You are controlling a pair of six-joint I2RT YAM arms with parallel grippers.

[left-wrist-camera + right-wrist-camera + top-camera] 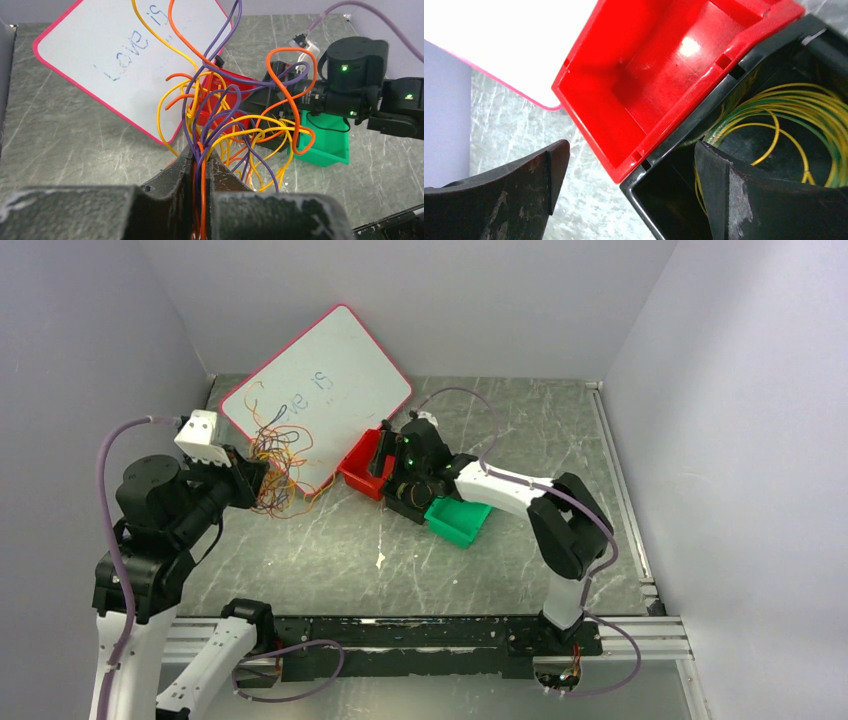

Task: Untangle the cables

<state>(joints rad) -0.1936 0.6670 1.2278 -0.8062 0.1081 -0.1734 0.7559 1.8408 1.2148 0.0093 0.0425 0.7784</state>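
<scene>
The cables [278,465] are a tangled bunch of thin orange, yellow and purple wires [235,125] held up over the left part of the table, in front of the whiteboard. My left gripper [255,480] is shut on a few orange and purple strands, which run down between its fingertips [201,155]. My right gripper [400,470] hovers open over the bins, apart from the bunch. In the right wrist view its jaws [631,150] straddle the corner where the red bin meets the black bin, with nothing between them.
A pink-edged whiteboard [320,380] leans against the back wall. A red bin [360,470], a black bin [410,502] and a green bin [458,522] stand side by side mid-table. Coiled yellow-green wire [794,110] lies in the black bin. The red bin [659,75] holds nothing.
</scene>
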